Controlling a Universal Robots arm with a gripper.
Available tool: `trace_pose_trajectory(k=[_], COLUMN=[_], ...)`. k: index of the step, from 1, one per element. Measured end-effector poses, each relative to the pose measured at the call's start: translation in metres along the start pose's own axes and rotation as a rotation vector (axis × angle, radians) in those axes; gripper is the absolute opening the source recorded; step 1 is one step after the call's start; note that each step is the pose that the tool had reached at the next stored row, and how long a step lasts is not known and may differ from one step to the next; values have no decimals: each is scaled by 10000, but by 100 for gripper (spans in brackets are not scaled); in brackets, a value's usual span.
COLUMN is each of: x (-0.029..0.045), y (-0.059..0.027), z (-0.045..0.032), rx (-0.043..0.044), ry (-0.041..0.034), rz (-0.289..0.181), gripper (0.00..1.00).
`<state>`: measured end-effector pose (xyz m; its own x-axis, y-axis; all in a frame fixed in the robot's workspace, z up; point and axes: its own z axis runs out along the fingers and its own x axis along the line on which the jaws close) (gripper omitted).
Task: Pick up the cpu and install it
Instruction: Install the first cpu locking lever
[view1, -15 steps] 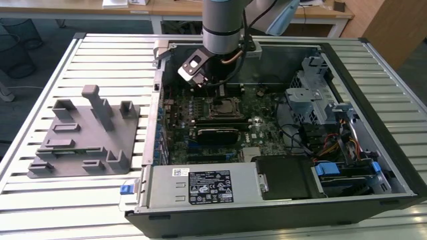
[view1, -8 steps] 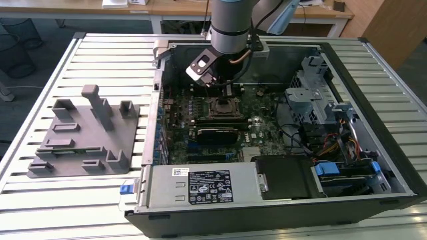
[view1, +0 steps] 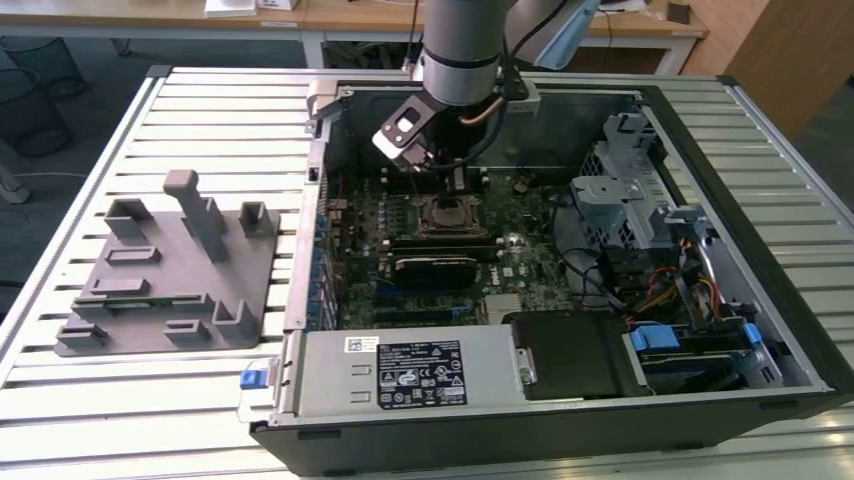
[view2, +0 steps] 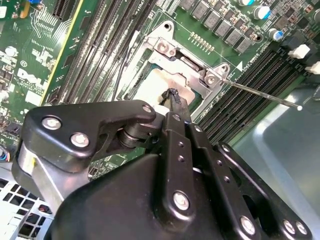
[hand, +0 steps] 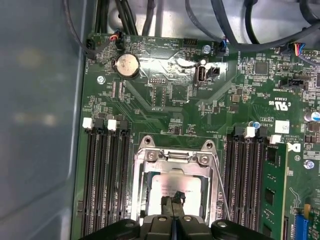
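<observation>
While the hand (hand: 172, 199) stands over the socket with its two fingers drawn together and no gap between them, the cpu (hand: 176, 183) lies flat inside the open socket frame (hand: 172, 156) on the motherboard (hand: 165, 100). Its pale top is right at the fingertips (view2: 176, 104); whether they press on it I cannot tell. In the exterior view this sits in the upper middle of the frame, inside the open computer case (view1: 561, 430). Doing this step well seems to call for a straight, gentle vertical touch. The chip should sit level and square within the frame, and the thin retention lever (view2: 260, 94) beside it is best left unbumped.
</observation>
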<state>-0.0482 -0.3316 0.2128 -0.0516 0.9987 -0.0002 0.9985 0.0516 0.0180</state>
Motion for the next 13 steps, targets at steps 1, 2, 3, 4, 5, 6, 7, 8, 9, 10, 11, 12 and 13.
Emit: trace_pose_trajectory(k=[1,2,3,4,5,6,7,8,9,10,11,12,13], x=[0,0,0,0,0,0,0,0,0,0,0,0,0], y=[0,0,0,1,1,1,1,2,2,2,3,3,3], z=[-7,-17,-26,-38,-51,-63,-77,-92,-110,-129,-151,-171,-190], rx=[0,0,1,0,0,1,0,0,1,1,0,0,0], ry=[0,0,-1,0,0,0,1,0,-1,-1,0,0,-1], rz=[0,0,-1,0,0,-1,0,0,0,0,0,0,0], gripper=[11,11,11,11,11,11,11,11,11,11,11,11,11])
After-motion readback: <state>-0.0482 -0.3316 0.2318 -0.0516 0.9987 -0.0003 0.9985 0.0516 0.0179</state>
